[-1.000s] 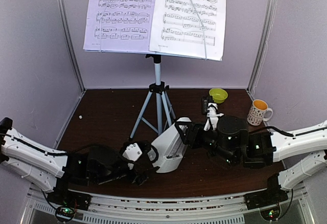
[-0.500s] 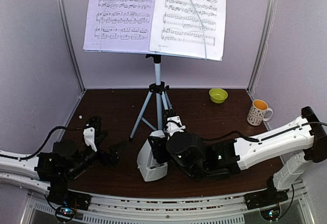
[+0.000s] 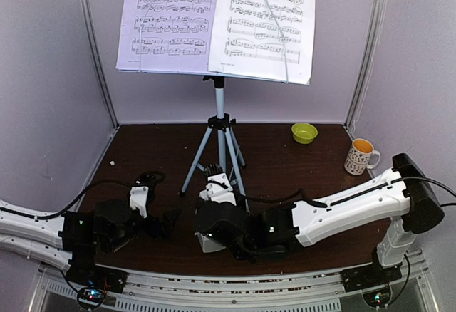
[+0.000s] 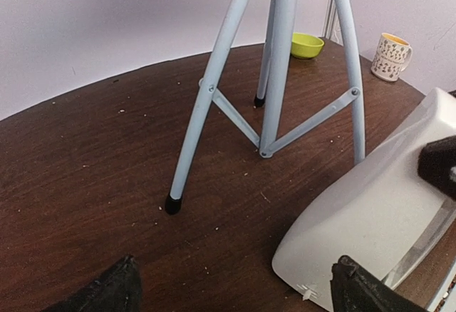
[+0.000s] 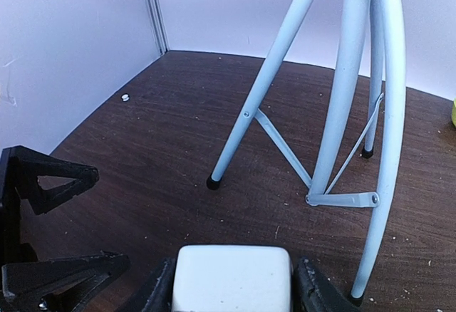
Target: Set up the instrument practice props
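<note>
Right gripper [image 5: 232, 292] is clamped on the small pale-grey pyramid metronome [image 4: 363, 205]. The pale-blue tripod [image 5: 335, 112] is just beyond it. Left gripper [image 4: 231, 294] gapes wide and empty, with the metronome just to its right.

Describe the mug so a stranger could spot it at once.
From the music stand on the brown table, look right toward the back corner. The mug stands there near a bowl: white, patterned, with a handle, while the bowl is plain yellow-green.

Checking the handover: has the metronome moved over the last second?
Yes. The metronome has shifted left, from right of the tripod to just in front of it.
</note>
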Controlling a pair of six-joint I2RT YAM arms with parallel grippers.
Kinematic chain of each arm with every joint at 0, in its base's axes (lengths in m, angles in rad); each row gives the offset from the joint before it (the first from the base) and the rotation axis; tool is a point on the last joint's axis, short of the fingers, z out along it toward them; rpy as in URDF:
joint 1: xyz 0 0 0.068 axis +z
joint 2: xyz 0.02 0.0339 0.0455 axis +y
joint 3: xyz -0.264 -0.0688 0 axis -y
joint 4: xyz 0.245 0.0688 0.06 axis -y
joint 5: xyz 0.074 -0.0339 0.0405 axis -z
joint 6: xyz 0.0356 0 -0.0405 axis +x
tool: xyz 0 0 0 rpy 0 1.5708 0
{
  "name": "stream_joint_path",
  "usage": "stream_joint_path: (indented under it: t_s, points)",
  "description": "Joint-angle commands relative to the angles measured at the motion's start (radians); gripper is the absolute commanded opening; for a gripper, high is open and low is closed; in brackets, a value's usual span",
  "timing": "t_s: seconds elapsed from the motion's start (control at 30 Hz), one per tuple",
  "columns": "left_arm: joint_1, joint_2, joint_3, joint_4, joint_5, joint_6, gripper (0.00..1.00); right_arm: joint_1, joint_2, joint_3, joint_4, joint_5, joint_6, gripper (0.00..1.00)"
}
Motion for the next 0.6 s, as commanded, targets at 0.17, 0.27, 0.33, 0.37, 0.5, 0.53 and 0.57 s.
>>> stream_joint_path:
  t_s: [0.17,0.27,0.33,0.37,0.5,0.53,0.57]
  points:
    - [0.019,0.044,0.073,0.0,0.056,-0.041,0.97,0.004,-0.057,0.0,0.111,-0.017,0.016,0.83]
    - [0.024,0.065,0.085,-0.018,0.079,-0.069,0.97,-0.001,-0.1,-0.04,0.155,-0.082,0.003,0.91]
    - [0.037,0.087,0.102,-0.069,0.094,-0.11,0.97,-0.01,-0.144,-0.083,0.156,-0.143,-0.004,0.93]
    - [0.049,0.098,0.11,-0.1,0.115,-0.132,0.96,-0.025,-0.173,-0.112,0.154,-0.182,-0.003,0.93]
    - [0.127,0.148,0.11,-0.156,0.237,-0.2,0.89,-0.073,-0.323,-0.357,0.231,-0.351,-0.03,0.93]
    - [0.138,0.165,0.105,-0.153,0.258,-0.206,0.86,-0.082,-0.366,-0.42,0.269,-0.385,-0.045,0.93]
    - [0.15,0.183,0.102,-0.145,0.277,-0.208,0.85,-0.092,-0.408,-0.488,0.309,-0.423,-0.056,0.92]
